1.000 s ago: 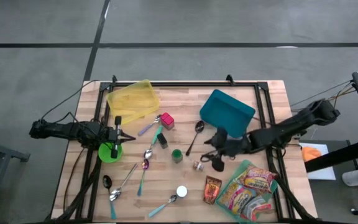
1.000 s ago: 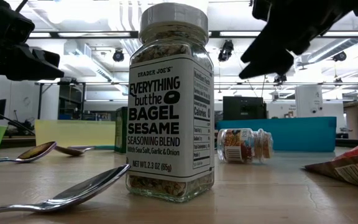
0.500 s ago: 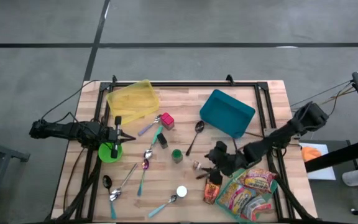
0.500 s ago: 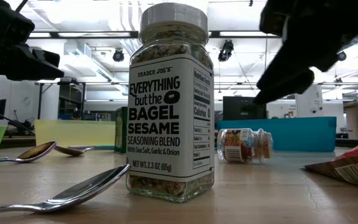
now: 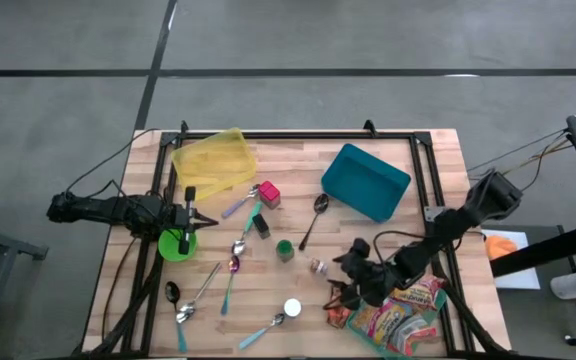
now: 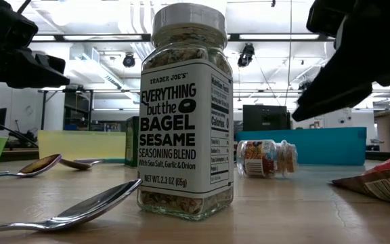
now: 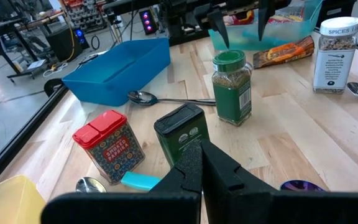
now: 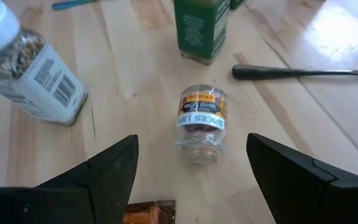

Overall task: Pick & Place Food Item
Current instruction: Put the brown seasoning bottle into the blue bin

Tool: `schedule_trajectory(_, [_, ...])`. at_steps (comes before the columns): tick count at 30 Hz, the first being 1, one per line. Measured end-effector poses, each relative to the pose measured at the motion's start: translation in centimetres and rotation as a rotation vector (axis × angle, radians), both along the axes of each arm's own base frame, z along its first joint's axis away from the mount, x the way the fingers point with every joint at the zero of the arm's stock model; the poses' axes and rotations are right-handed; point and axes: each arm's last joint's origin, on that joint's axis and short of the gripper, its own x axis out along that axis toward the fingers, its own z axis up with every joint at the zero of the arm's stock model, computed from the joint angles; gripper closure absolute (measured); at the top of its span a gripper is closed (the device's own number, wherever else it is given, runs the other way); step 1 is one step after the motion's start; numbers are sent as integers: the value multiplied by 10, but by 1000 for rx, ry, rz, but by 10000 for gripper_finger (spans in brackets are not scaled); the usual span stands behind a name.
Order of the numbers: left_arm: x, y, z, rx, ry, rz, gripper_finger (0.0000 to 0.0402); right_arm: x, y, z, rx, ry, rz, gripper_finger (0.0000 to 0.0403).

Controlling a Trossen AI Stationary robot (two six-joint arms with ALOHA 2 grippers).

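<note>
- Right gripper (image 5: 345, 291) hangs over the near right part of the table (image 5: 438, 150), jaws spread wide and empty; the wide spread looks like preparation to straddle something lying flat.
- Likely target, judged from the wrist view: a small spice jar (image 8: 200, 122) lying on its side, lid end toward the camera. It lies ahead of the right gripper, between the lines of the two fingers (image 8: 104, 171), not yet between the tips.
- In the high view the same jar (image 5: 319, 266) sits just beside the gripper, toward the table's middle. No contact.
- Nearby: green bottle (image 8: 201, 28) upright beyond the jar; white-capped seasoning jar (image 8: 23, 65) off to one side; snack packets (image 5: 400, 318) next to the gripper.
- Teal bin (image 5: 365, 181) is well apart; possible drop spot, unconfirmed.
- Left gripper (image 5: 190, 216) waits, closed and empty, above the green bowl (image 5: 171, 247).
</note>
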Motion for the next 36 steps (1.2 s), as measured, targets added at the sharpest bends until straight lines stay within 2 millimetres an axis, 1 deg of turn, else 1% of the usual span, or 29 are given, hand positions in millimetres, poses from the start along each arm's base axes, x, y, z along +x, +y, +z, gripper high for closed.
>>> schedule_trajectory(10, [0, 0, 0, 0, 0, 0, 401, 5, 4, -22, -20, 34, -7, 108])
schedule_trajectory(17, [0, 0, 0, 0, 1, 0, 401, 9, -2, -24, -17, 35, -28, 108])
schedule_trajectory(22, [0, 0, 0, 0, 1, 0, 401, 15, -8, -24, 24, 32, -31, 108])
schedule_trajectory(26, [0, 0, 0, 0, 1, 0, 401, 19, -13, -31, 46, 56, -29, 108])
schedule_trajectory(36, [0, 0, 0, 0, 1, 0, 401, 23, -15, -46, 50, 56, -42, 108])
